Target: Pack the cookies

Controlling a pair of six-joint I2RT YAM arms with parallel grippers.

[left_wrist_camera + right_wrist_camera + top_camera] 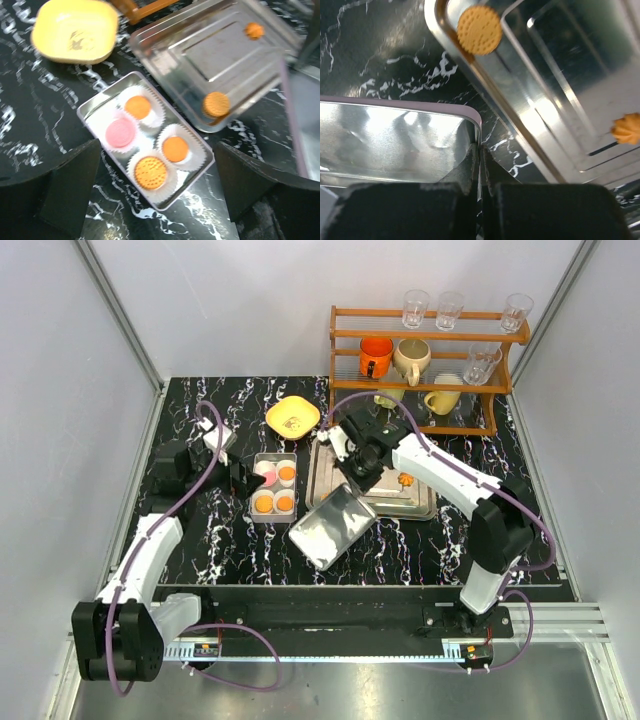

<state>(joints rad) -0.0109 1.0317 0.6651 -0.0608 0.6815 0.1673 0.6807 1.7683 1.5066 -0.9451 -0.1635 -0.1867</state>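
The right gripper (480, 167) is clenched on the rim of the lid (395, 135) — seemingly near a corner — with the tin (92, 107) holding 4 cookies (150, 172) just to its left, under the wide-open left gripper (160, 190); 2 more lie on the tray (225, 55).

The surface (200, 540) is black with white marble veining. In the silver tin (86, 111), white paper cups (159, 117) hold three orange cookies (175, 148) and, at nine o'clock, a pink cookie (120, 133). The bowl (75, 30) is yellow.
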